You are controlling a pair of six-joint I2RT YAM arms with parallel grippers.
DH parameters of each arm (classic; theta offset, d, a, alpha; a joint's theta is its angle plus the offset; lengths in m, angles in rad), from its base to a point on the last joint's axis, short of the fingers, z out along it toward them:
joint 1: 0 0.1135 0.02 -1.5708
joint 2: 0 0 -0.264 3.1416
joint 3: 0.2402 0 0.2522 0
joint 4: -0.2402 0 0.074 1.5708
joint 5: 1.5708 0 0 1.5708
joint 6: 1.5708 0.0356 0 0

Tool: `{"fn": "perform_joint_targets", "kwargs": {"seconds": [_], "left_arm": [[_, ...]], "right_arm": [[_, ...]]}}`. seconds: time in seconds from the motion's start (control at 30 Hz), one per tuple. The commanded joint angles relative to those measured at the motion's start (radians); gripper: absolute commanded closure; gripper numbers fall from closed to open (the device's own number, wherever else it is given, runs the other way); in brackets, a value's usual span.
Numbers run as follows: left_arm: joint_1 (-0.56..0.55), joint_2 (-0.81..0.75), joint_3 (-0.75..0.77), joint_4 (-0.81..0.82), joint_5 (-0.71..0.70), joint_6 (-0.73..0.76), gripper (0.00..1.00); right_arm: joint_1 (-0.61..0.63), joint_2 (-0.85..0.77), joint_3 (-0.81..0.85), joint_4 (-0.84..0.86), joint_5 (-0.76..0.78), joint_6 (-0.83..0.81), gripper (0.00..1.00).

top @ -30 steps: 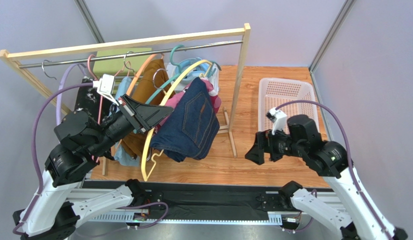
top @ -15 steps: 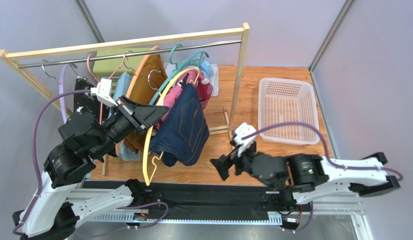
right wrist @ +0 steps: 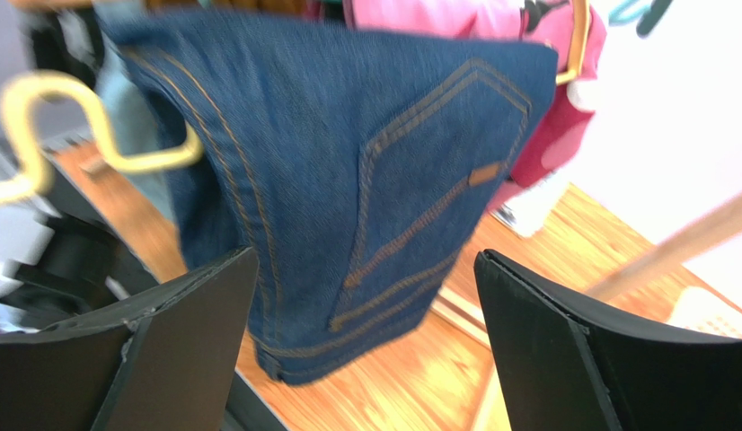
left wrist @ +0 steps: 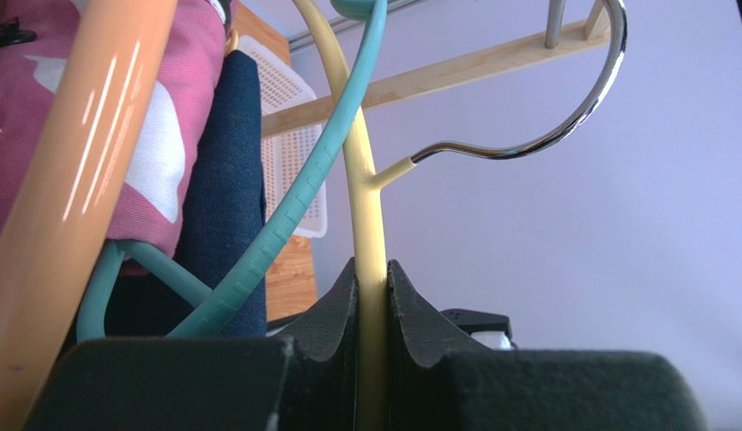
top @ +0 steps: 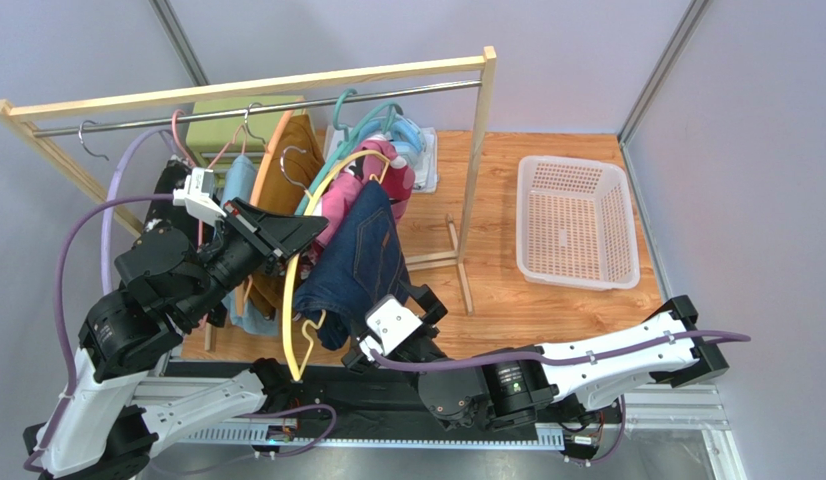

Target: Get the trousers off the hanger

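Note:
Dark navy denim trousers hang folded over a yellow hanger, off the rail, in front of the rack. My left gripper is shut on the yellow hanger's shaft, just below its metal hook. Pink floral trousers, mustard-brown trousers, light blue trousers and black speckled trousers hang on the rail behind. My right gripper is open, low and close in front of the navy trousers, whose lower hem lies between the fingers.
A wooden rack with a metal rail stands at the back. Teal and orange hangers crowd my left gripper. A white basket sits on the wooden floor at the right. The rack's right post stands beside the trousers.
My right arm has swung left across the front and now sits right in front of the navy trousers. The left gripper has lowered the yellow hanger slightly, so the trousers hang narrower.

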Motion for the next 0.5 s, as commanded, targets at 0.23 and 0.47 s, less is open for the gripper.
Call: {"fn": "perform_joint_targets", "kwargs": {"seconds": [0.23, 0.47], "left_arm": [[0.002, -0.009, 0.068, -0.017, -0.09, -0.102, 1.0], [0.002, 0.003, 0.089, -0.017, -0.069, -0.108, 1.0]], "right_arm": [[0.012, 0.046, 0.119, 0.115, -0.108, -0.011, 0.06], [-0.023, 0.075, 0.079, 0.181, -0.073, 0.054, 0.13]]}}
